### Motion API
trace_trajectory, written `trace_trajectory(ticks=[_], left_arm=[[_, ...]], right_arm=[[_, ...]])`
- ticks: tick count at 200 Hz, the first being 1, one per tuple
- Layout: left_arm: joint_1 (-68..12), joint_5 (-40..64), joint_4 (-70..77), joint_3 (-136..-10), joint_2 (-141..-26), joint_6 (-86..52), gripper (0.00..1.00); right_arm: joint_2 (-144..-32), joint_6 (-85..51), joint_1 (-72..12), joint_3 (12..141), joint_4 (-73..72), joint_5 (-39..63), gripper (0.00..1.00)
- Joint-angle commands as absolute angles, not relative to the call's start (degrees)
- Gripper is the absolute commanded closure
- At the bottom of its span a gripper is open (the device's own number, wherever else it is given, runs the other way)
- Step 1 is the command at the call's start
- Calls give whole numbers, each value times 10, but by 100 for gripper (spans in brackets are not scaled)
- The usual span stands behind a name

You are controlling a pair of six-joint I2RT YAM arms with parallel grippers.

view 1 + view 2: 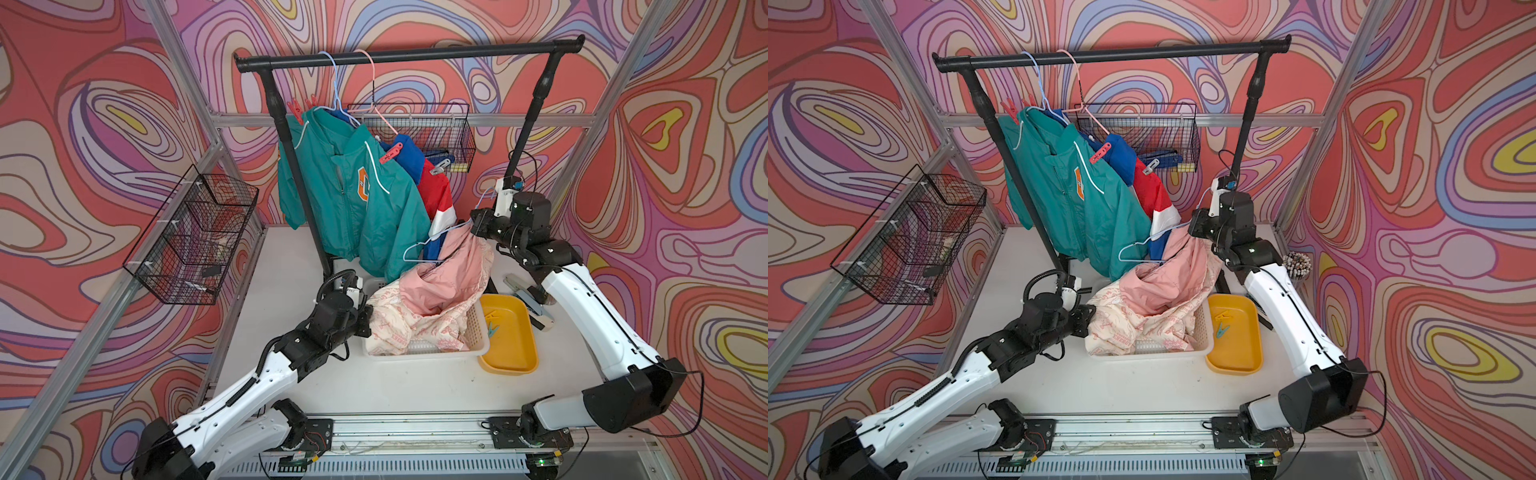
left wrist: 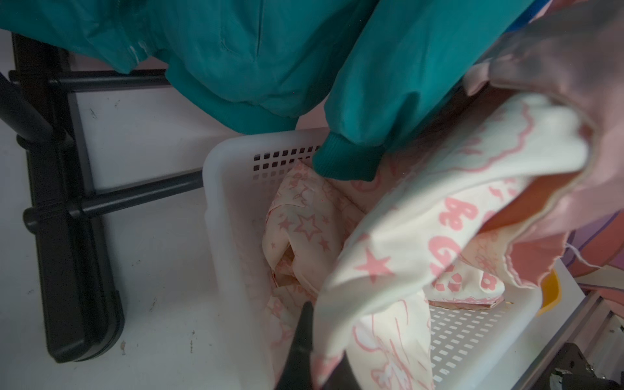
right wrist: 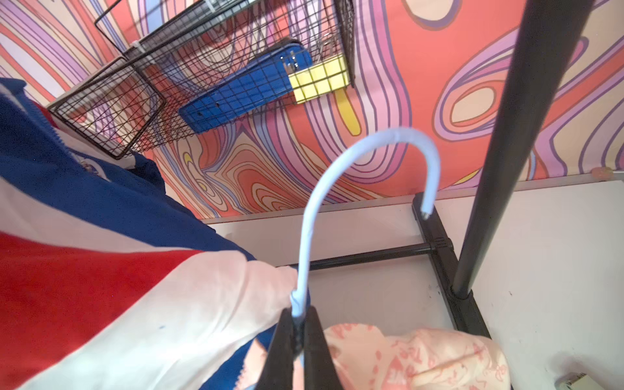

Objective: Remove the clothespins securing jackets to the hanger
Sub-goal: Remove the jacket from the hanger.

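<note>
Your right gripper [image 3: 299,320] is clamped on the neck of the pale-blue hanger [image 3: 314,209], with the hook curving free above the jaws. In both top views that gripper [image 1: 476,222] sits at 1 o'clock from the white basket [image 1: 424,354]. One bare shoulder of the hanger [image 1: 1142,243] pokes out toward 9 o'clock.

The pink jacket [image 1: 436,286] bunches up under that grip and spills down into the basket, its printed side draped over the rim at 9 o'clock. There your left gripper [image 1: 368,318] is clenched on the printed cloth. In the left wrist view the jacket [image 2: 439,202] rises in a taut fold from the dark fingers [image 2: 300,341].

At 3 o'clock from the basket, just beside it, is the yellow tray [image 1: 511,359]. A teal clothespin [image 1: 1223,331] and an orange clothespin [image 1: 1224,316] lie inside it.

Look to 11 o'clock: the teal jacket [image 1: 374,208] hangs from the black rail [image 1: 415,52]. A coral clothespin [image 1: 390,153] is on its near shoulder, and two coral clothespins [image 1: 296,110] are on the far one. Just behind it hangs the blue, red and white jacket [image 1: 436,189], with a grey clothespin [image 1: 438,168] clipped at its shoulder.
</note>
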State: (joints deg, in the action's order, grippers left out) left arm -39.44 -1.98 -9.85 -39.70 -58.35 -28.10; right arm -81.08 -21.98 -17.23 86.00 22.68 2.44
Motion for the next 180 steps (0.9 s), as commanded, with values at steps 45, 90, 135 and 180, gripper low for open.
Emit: trace_trajectory(ticks=[45, 90, 135, 180], left_arm=[[-406, -41, -55, -415, -641, -277, 58], [-406, -52, -178, -471, -485, -202, 5], [-405, 93, -319, -576, -425, -124, 8], [-406, 136, -350, -670, -503, -94, 15]], right_arm=[[-775, -234, -217, 826, 195, 13, 100], [-779, -234, -229, 821, 192, 31, 100], [-774, -222, -236, 817, 195, 44, 100], [-773, -206, -253, 820, 203, 44, 100]])
